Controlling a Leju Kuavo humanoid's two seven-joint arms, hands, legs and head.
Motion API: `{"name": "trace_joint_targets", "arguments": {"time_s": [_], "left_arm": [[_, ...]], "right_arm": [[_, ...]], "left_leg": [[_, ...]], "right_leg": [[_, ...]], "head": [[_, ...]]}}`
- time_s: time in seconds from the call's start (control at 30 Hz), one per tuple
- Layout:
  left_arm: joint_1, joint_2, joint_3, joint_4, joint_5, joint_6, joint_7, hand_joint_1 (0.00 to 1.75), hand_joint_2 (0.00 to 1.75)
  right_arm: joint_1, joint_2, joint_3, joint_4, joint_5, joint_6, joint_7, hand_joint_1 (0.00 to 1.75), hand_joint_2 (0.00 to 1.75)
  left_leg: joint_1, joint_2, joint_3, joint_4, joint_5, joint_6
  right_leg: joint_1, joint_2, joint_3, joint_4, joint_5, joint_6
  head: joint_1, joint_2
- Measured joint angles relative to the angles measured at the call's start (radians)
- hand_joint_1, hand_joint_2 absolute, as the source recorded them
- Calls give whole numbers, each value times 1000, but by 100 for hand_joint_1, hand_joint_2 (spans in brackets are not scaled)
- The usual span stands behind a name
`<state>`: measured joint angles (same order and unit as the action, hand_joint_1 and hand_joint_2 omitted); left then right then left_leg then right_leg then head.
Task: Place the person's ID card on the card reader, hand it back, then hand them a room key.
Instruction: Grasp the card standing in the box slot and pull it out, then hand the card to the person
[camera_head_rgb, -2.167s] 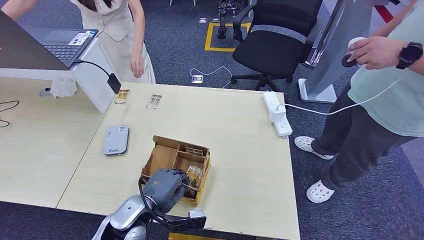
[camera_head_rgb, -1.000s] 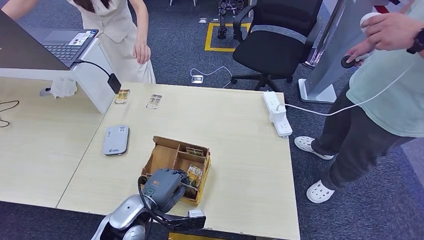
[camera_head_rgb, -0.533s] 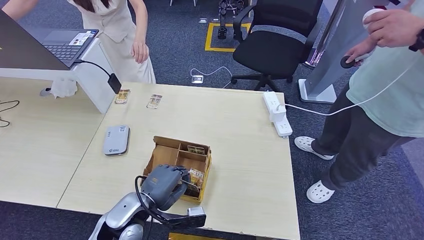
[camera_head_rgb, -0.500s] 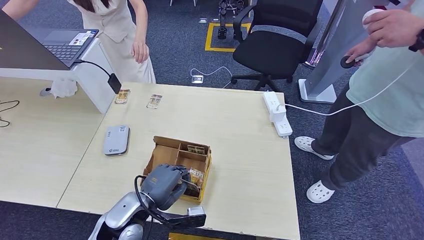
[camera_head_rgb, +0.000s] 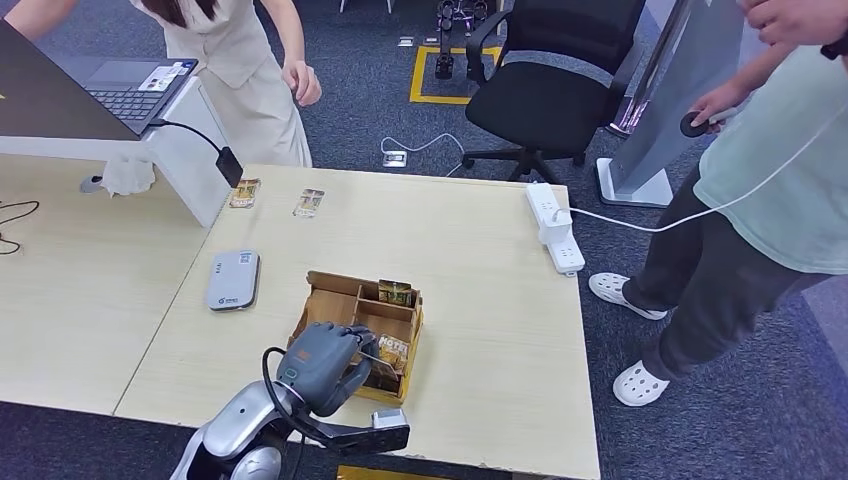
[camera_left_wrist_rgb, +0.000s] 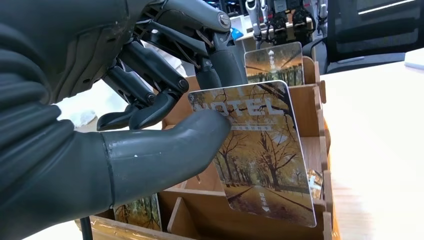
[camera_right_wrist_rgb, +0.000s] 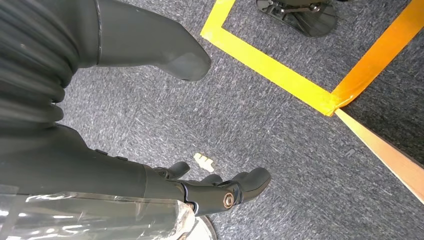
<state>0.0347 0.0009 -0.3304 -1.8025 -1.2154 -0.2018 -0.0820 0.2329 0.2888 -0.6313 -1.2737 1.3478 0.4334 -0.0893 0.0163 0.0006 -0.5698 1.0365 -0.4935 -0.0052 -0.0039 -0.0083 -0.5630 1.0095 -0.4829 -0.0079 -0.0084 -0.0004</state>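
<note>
Head view: the left hand (camera_head_rgb: 322, 362) reaches into the near side of the wooden card box (camera_head_rgb: 335, 302) on the table (camera_head_rgb: 480, 280), pinching a room key card (camera_head_rgb: 392, 351). The card reader (camera_head_rgb: 233, 280) lies left of the box, well apart.

Left wrist view: thumb and fingers (camera_left_wrist_rgb: 150, 75) pinch the room key card, which stands tilted in the box.

Right wrist view: the right hand (camera_right_wrist_rgb: 200, 125) hangs over grey carpet (camera_right_wrist_rgb: 280, 135), fingers spread, holding nothing.
</note>
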Motion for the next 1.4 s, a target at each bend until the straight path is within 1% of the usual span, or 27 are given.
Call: {"name": "trace_joint_targets", "arguments": {"time_s": [0.47, 0.6, 0.7, 0.8, 0.93, 1.03, 1.17, 1.33, 1.4], "left_arm": [[-1, 8, 0, -7, 12, 4, 1, 175, 175], [-26, 8, 0, -21, 20, 17, 3, 175, 175], [-76, 2, 1, -36, 35, 23, 20, 175, 175], [-149, -10, 15, -39, 28, 21, 56, 175, 175], [-259, -21, 64, -8, -16, 19, 104, 175, 175], [-325, -29, 106, 32, -31, 21, 115, 175, 175], [-380, -40, 148, 71, -41, 20, 121, 175, 175], [-417, -50, 165, 100, -52, 16, 128, 175, 175], [-436, -52, 175, 121, -75, 15, 145, 175, 175]], "right_arm": [[0, 0, 0, 0, 0, 0, 0, 0, 175], [0, 0, 0, 0, 2, 0, 0, 0, 175], [0, 0, 1, 0, 6, 3, -1, 0, 175], [-1, 0, 6, 0, 13, 10, -2, 0, 175], [-4, 0, 19, 1, 21, 16, -2, 0, 175], [-6, 0, 29, 1, 24, 20, -4, 0, 175], [-6, 0, 34, 1, 24, 27, -3, 0, 175], [-7, 0, 37, 1, 24, 29, -3, 0, 175], [-8, 0, 41, 0, 25, 29, -4, 0, 175]], "left_leg": [[0, 0, 0, 0, 1, 0], [0, 0, 0, 0, 2, 1], [0, -1, -1, 0, 2, 1], [0, -1, -1, 0, 3, 1], [0, -1, -1, 0, 6, 0], [0, -1, -1, 0, 7, 0], [0, -1, -1, 0, 7, 1], [0, -1, -2, 0, 7, 1], [-1, -1, -2, 0, 7, 1]], "right_leg": [[0, 0, 0, 0, 0, 0], [0, 0, 0, 0, 1, 1], [0, -1, 0, 0, 2, 1], [0, -1, 0, 0, 3, 1], [0, -1, 0, 0, 5, 1], [0, -1, 0, 0, 6, 1], [0, -1, 0, 0, 7, 1], [0, -1, -1, 0, 7, 1], [0, -1, -1, 0, 7, 1]], "head": [[0, 0], [0, 0], [0, 0], [0, 0], [0, 0], [0, 0], [0, 0], [0, 0], [0, 0]]}}
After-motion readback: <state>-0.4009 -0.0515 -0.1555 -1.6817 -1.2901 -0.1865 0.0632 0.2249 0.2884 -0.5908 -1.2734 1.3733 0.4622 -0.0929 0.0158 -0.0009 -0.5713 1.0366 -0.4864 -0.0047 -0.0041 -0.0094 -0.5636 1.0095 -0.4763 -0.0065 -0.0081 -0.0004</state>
